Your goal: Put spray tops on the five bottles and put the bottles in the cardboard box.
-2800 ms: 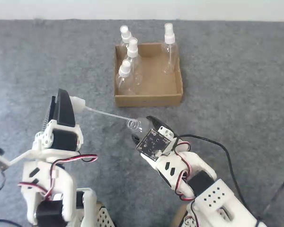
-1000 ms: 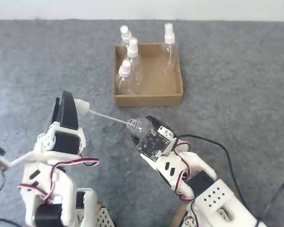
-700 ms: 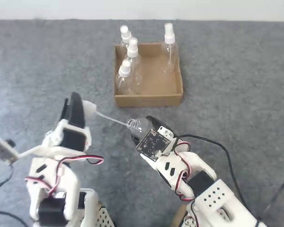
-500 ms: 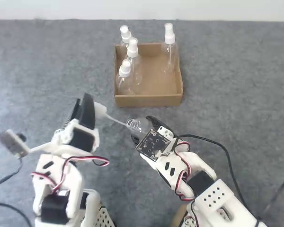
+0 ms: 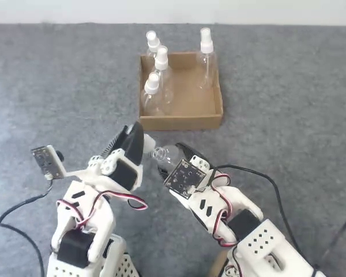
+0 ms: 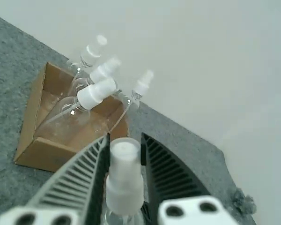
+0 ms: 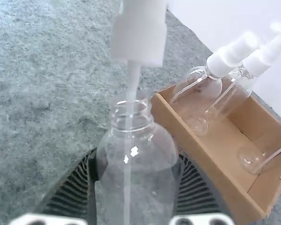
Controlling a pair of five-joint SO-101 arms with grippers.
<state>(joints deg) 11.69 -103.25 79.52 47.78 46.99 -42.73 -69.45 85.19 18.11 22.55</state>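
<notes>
Capping looks to be the step in hand, on the last of the five. Right gripper (image 5: 174, 159) is clamped on the open bottle (image 7: 133, 159), one finger on each side of its body. The neck points away from the wrist and toward the other arm, so the mouth is free and faces the incoming part. Left gripper (image 6: 124, 138) is closed on the top (image 6: 124, 180), pinching the white body and leaving the tube (image 7: 129, 89) free. That tube already runs down through the bottle's mouth, while the top's collar sits just above the rim, not yet on it. Seating it will probably call for a straight push along the neck's line, then a twist. A slant could jam the collar against the rim.

Box (image 5: 181, 122) lies just beyond both grippers' tips, near enough for a short carry. Four capped bottles (image 5: 153, 86) stand in it, three on the side ahead of the left gripper and one at the far corner ahead of the right. The bare part of the box nearest the right gripper would suit the fifth.
</notes>
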